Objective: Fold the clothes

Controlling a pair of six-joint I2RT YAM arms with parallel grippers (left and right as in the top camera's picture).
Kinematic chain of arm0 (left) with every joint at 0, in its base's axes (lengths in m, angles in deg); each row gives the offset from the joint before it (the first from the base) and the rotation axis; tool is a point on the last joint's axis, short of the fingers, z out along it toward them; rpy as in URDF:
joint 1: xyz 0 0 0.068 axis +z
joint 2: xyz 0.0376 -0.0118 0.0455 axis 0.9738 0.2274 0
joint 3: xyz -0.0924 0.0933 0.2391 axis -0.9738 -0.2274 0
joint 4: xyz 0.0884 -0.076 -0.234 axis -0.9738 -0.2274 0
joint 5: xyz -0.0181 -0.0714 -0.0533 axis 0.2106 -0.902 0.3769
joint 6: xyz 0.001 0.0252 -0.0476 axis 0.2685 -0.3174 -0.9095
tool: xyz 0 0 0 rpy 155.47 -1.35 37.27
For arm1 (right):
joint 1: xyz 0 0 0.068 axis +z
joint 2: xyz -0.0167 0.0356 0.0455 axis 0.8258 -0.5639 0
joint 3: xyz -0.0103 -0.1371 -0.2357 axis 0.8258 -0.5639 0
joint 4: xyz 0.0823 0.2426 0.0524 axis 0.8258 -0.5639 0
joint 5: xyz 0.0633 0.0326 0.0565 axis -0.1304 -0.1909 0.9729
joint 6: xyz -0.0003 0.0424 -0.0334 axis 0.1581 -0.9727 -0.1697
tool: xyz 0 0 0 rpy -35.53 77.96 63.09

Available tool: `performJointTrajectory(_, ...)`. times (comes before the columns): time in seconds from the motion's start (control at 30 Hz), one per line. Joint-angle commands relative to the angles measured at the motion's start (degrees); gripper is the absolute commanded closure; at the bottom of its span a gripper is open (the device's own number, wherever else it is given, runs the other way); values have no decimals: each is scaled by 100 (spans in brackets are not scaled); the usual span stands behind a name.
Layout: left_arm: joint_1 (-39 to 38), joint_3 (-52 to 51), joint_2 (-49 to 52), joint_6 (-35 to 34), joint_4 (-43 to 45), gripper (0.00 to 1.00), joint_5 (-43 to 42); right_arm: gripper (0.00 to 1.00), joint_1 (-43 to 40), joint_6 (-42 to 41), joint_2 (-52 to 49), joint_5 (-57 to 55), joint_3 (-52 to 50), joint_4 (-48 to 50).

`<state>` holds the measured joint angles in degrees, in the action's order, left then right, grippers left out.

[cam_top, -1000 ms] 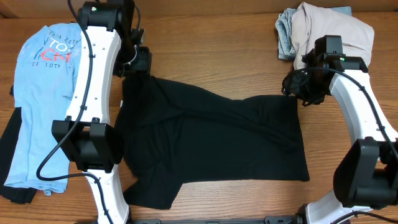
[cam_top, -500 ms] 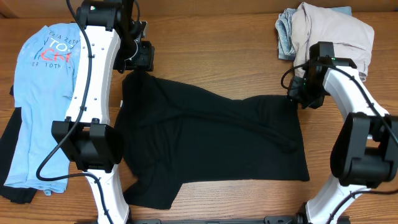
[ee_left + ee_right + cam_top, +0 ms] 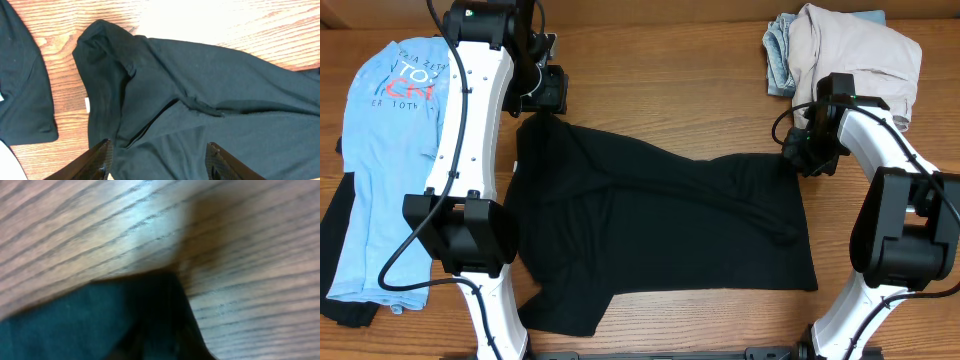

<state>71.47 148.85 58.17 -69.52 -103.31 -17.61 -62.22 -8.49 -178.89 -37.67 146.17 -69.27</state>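
The black T-shirt lies spread flat on the wooden table, with a sleeve at the front left. My left gripper hangs over its far left corner. In the left wrist view its fingers are partly open well above the black cloth. My right gripper is down at the shirt's far right corner. In the blurred right wrist view its dark fingers sit close together on the cloth's corner. The light blue lettered T-shirt lies at the far left.
A pile of beige and pale denim garments sits at the back right, just behind the right arm. A dark garment shows under the blue shirt at the left edge. The left arm's base stands beside the black shirt's left side.
My right arm has lowered its wrist and settled at the shirt's far right corner. My left gripper has shifted slightly toward the back. The black shirt has not moved.
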Motion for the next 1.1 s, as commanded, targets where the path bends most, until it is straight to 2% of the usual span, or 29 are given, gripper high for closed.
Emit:
performJointTrajectory(0.0, -31, 127, -131, 127, 7, 39, -79, 90, 2, -11, -17, 118, -24, 61)
performJointTrajectory(0.07, -31, 127, -131, 127, 9, 40, -79, 96, 2, -13, -17, 118, -17, 138)
performJointTrajectory(0.23, -31, 127, -131, 127, 52, 42, -79, 96, -2, -15, -17, 98, 251, 229)
performJointTrajectory(0.53, -31, 127, -131, 125, 66, 43, -79, 96, -83, -13, -17, 98, 1318, 164)
performJointTrajectory(0.77, -31, 127, -131, 125, 66, 43, -59, 94, -138, 83, -24, 96, 1366, 573)
performJointTrajectory(0.8, -31, 127, -131, 127, 66, 43, -46, 88, -136, 127, -24, 96, 1366, 616)
performJointTrajectory(0.83, -31, 127, -131, 127, 68, 43, -35, 69, -136, 153, -24, 96, 1366, 645)
performJointTrajectory(0.87, -31, 127, -131, 127, 70, 43, -33, 46, -136, 162, -24, 98, 1366, 649)
performJointTrajectory(0.93, -20, 127, -131, 125, 116, 43, 9, 18, -136, 162, -13, 127, 1384, 588)
performJointTrajectory(0.97, -9, 138, -131, 120, 153, 45, 28, 9, -136, 160, 2, 151, 1412, 511)
performJointTrajectory(1.07, 68, 433, -142, -101, 63, 44, 15, 4, -136, 157, 162, 229, 1631, 92)
